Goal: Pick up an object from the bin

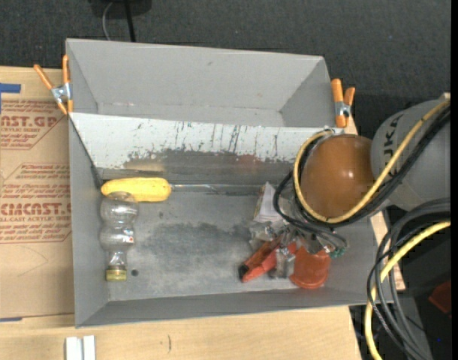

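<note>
Red-orange plastic stick (257, 265), slim like a marker, lies slanted on the floor of the grey metal bin (191, 81), in a small heap at the near right corner. At the heap's right side stands a squat red-orange plastic cup (311, 271). The gripper (290, 247) hangs low over this heap, between stick and cup, its tip lost among dark and grey bits there. Whether it is wide, narrow or clasping anything cannot be told. Above it sits the arm's glossy brown-orange dome cover (334, 175), ringed by yellow and black cables (379, 193). Just behind the heap, a crumpled white wrapper-like piece (265, 201) lies beside the dome. Well apart, near the left wall, lies a yellow banana-shaped plastic piece (137, 189). Just in front of it is a clear bulbous plastic bottle (117, 231), its yellowish cap (116, 274) pointing to the near side.
</note>
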Available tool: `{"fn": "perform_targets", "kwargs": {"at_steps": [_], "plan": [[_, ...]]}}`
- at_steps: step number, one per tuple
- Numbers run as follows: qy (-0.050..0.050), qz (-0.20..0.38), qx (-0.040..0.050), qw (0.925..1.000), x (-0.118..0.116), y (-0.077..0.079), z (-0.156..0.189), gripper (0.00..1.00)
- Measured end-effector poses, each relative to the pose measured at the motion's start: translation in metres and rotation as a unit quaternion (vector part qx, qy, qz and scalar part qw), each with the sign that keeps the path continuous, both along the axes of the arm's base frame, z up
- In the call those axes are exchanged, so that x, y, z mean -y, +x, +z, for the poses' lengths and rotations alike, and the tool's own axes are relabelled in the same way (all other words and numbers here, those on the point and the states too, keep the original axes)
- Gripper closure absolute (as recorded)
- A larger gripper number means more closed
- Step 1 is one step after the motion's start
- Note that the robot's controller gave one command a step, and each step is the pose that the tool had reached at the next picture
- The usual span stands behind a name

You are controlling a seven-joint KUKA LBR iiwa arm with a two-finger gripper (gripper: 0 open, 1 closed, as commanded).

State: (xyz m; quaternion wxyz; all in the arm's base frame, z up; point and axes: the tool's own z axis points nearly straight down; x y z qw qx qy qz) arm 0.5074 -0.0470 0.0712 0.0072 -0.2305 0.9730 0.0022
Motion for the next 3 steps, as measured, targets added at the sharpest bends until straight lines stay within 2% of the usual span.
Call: {"fn": "perform_targets", "kwargs": {"at_steps": [1, 2, 3], "plan": [[0.001, -0.005, 0.0001, 1.0, -0.002, 0.0, 0.122, 1.0], [0.001, -0.005, 0.0, 1.0, -0.002, 0.0, 0.121, 1.0], [0.002, -0.004, -0.005, 1.0, 0.002, -0.001, 0.154, 1.0]]}}
